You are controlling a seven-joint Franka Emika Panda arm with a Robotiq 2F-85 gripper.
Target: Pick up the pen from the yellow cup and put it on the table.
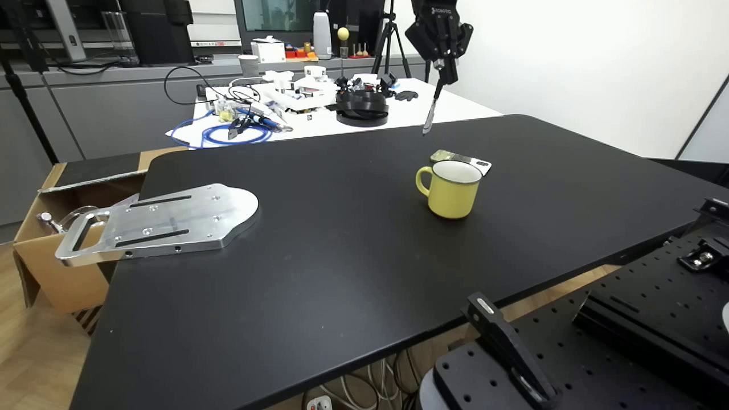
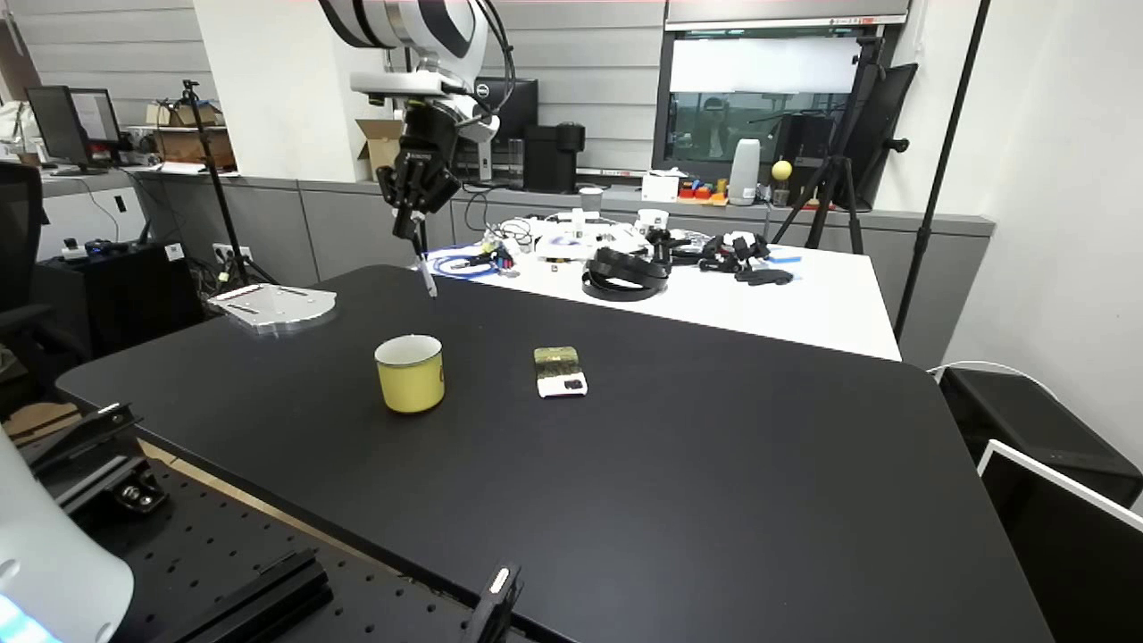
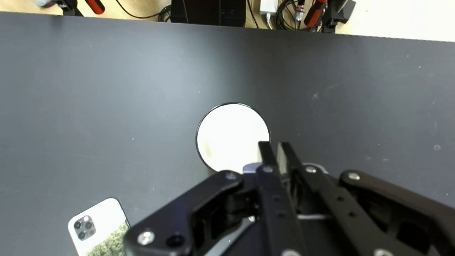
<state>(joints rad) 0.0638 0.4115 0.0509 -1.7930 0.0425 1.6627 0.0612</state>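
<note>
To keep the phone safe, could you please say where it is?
In an exterior view, the phone lies on the black table, right of the yellow cup.

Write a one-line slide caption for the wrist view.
Looking down: the end effector partly hides the yellow cup; a phone lies on the black table.

In an exterior view, your gripper [image 1: 445, 71] points down, jaws clamped on the pen [image 1: 431, 114], which hangs tilted, tip seen against the worktop [image 1: 353, 296] near its far edge. You've got the yellow cup [image 1: 451, 198] upright, handle toward picture left, phone [image 1: 462, 159] flat just behind it and partly hidden. Metal plate [image 1: 171, 220] lies at picture left, handle end overhanging the edge near a cardboard box [image 1: 60, 267].
</note>
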